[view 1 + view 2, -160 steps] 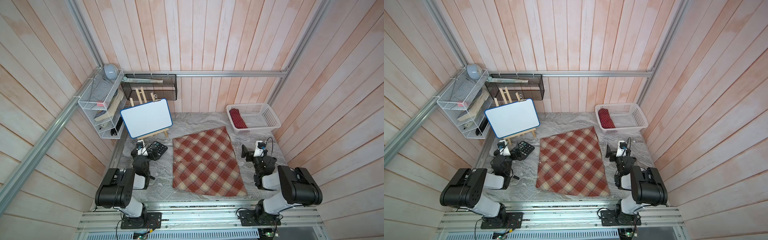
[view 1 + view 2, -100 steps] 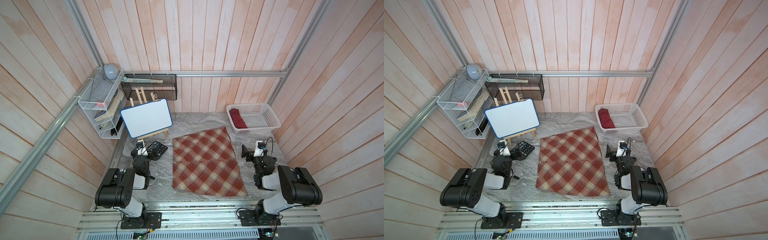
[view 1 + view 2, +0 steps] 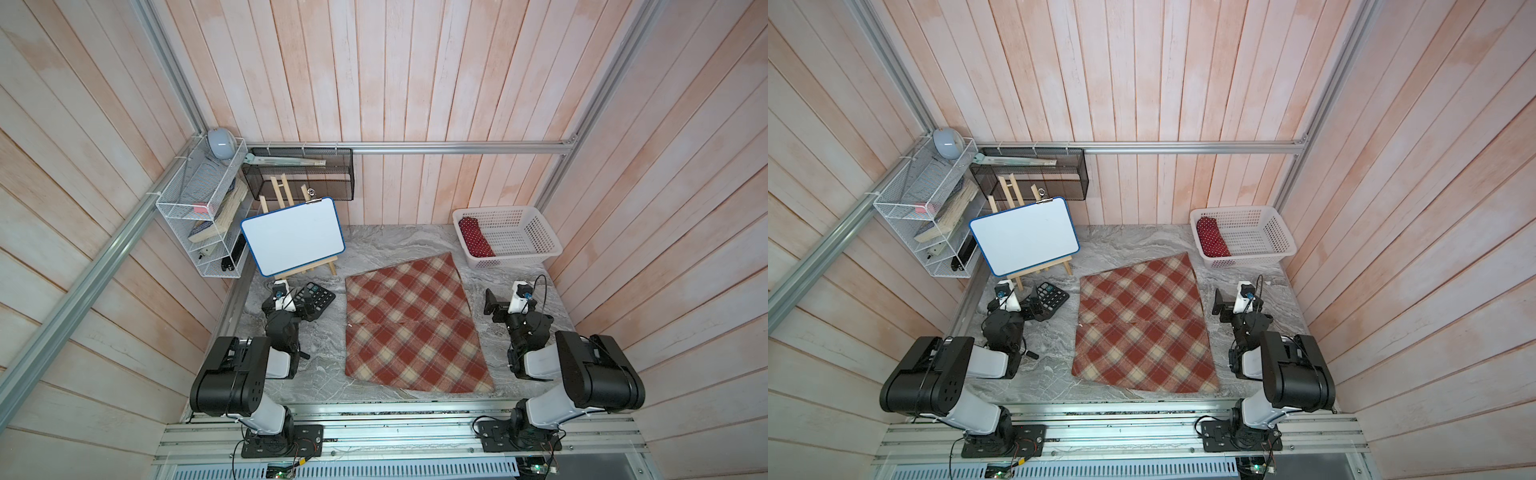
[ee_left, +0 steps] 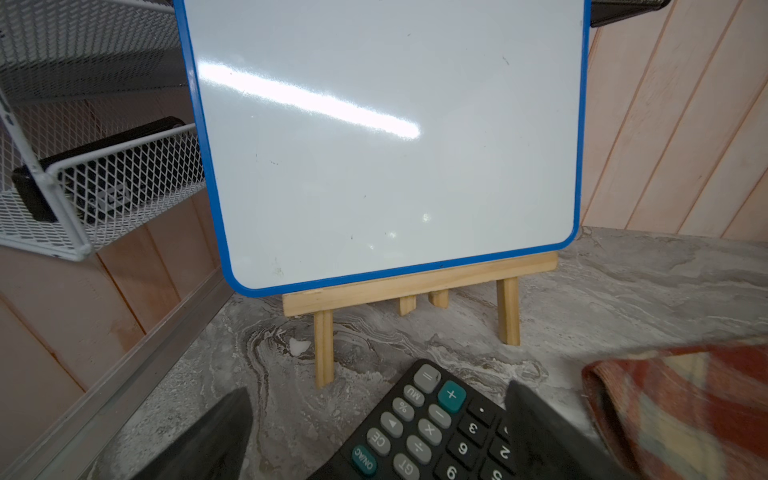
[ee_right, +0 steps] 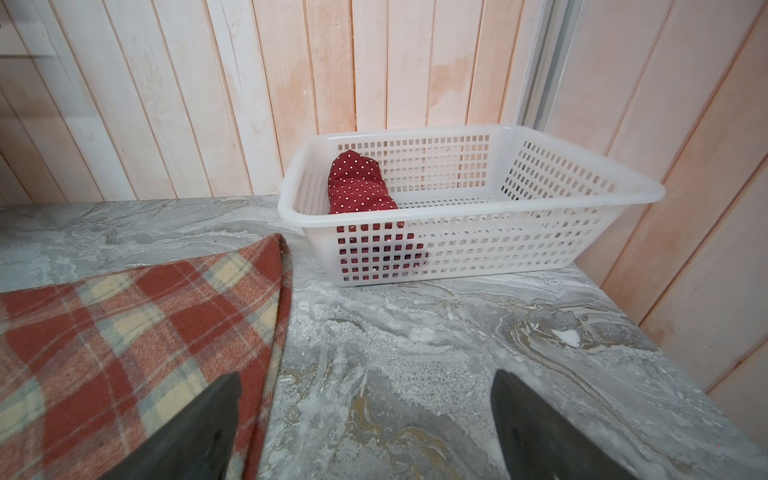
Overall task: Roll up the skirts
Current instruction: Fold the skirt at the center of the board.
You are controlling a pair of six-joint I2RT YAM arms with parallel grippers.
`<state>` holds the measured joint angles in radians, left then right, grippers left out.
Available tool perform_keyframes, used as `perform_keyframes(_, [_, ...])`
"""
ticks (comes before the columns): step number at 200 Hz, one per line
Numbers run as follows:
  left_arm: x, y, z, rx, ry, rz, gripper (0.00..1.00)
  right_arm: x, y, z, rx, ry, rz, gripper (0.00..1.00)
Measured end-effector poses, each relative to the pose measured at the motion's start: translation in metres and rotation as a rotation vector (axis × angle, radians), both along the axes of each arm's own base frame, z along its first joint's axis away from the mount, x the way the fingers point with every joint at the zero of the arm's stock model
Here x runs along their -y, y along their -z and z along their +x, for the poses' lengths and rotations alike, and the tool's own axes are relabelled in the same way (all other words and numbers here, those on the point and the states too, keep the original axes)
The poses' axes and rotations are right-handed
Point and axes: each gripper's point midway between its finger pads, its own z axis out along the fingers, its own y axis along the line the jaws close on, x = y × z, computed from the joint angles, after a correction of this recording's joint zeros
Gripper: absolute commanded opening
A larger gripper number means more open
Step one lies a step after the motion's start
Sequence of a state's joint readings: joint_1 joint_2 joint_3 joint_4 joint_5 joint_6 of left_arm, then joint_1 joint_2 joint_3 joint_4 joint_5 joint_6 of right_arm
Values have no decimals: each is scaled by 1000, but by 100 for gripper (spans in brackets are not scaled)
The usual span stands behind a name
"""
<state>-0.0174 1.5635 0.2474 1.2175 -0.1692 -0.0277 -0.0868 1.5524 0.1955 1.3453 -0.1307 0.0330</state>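
A plaid skirt (image 3: 411,324) of rust-red, cream and tan check is seen spread flat and unrolled on the grey marbled table (image 3: 399,245), between the two arms; a faint line is seen running across its middle in both top views. The left gripper (image 4: 380,390) is held low with its jaws spread wide and nothing gripped between them; a black calculator (image 3: 318,297) is seen lying beneath and between its fingers (image 4: 216,432), though whether it is touched cannot be told. Just beyond the calculator, a blue-framed whiteboard (image 3: 293,237) is propped on a small wooden easel (image 4: 415,282), and a white wire shelf (image 3: 195,216) is fixed to the wall beside it. The right gripper (image 5: 368,376) is likewise opened wide and empty, held over bare marble just beside the skirt's right edge, one finger being seen across that edge in the right wrist view. At the far right corner a white plastic basket (image 3: 536,257) is set, and a dotted red bundle (image 3: 476,239) is laid against its left wall.
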Motion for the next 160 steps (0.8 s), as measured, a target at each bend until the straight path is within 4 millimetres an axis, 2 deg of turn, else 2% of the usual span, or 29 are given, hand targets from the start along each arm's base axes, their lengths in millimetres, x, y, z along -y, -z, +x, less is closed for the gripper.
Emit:
perform_keyframes(40, [-1, 1, 0, -4, -5, 1, 100, 3, 2, 1, -8, 36, -4, 98])
perform_keyframes(59, [0, -2, 1, -18, -15, 11, 100, 1, -1, 8, -39, 72, -24, 98])
perform_keyframes(68, [5, -8, 1, -8, -16, 27, 100, -4, -13, 14, -30, 83, -41, 98])
perform_keyframes(81, [19, -21, -2, 19, 0, 63, 100, -19, -45, 21, 25, 101, -62, 98])
perform_keyframes(105, [53, -59, -13, 98, 46, 93, 100, -57, -116, 29, 101, 100, -70, 98])
perform_keyframes(123, [61, -98, -16, 144, 59, 42, 100, -84, -164, 38, 95, 113, -69, 98])
perform_keyframes(141, [73, -149, -22, 197, 90, -28, 100, -116, -188, 36, 34, 89, -61, 98])
perform_keyframes(151, [93, -174, -31, 223, 150, -64, 100, -137, -193, 28, -14, 38, -40, 98])
perform_keyframes(160, [113, -188, -39, 226, 211, -89, 100, -150, -192, 20, -55, -16, -21, 98])
